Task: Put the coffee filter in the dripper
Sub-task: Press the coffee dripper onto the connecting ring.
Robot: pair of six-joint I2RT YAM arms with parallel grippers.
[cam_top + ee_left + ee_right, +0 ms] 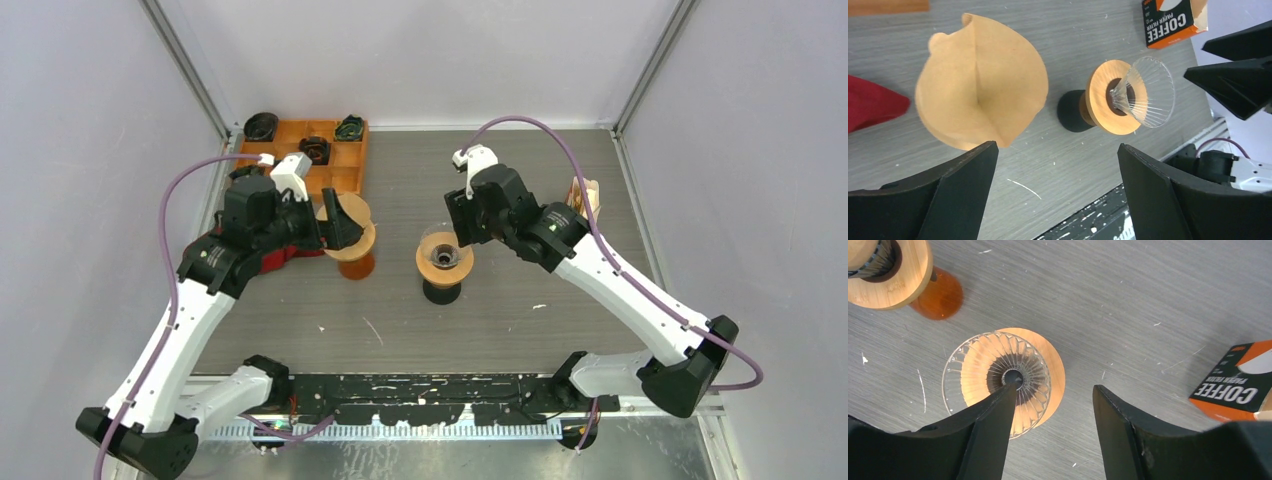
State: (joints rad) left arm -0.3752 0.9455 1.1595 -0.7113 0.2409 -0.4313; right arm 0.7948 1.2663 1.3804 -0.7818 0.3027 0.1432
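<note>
From above, the left gripper (pixel 338 226) is at the amber-based stand (pixel 357 262), and the right gripper (pixel 462 225) is over the glass dripper (pixel 445 258). Left wrist: fingers wide apart, holding nothing; the coffee filter (pixel 980 80) stands open just ahead (apart from the dripper). Right wrist: jaws parted, nothing between them.

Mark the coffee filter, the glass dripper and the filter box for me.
coffee filter (pixel 1008 85): left wrist view, on the paper just right of the crease.
glass dripper (pixel 979 371): right wrist view, on the ribbed glass wall.
filter box (pixel 1230 391): right wrist view, on its printed dark face.
</note>
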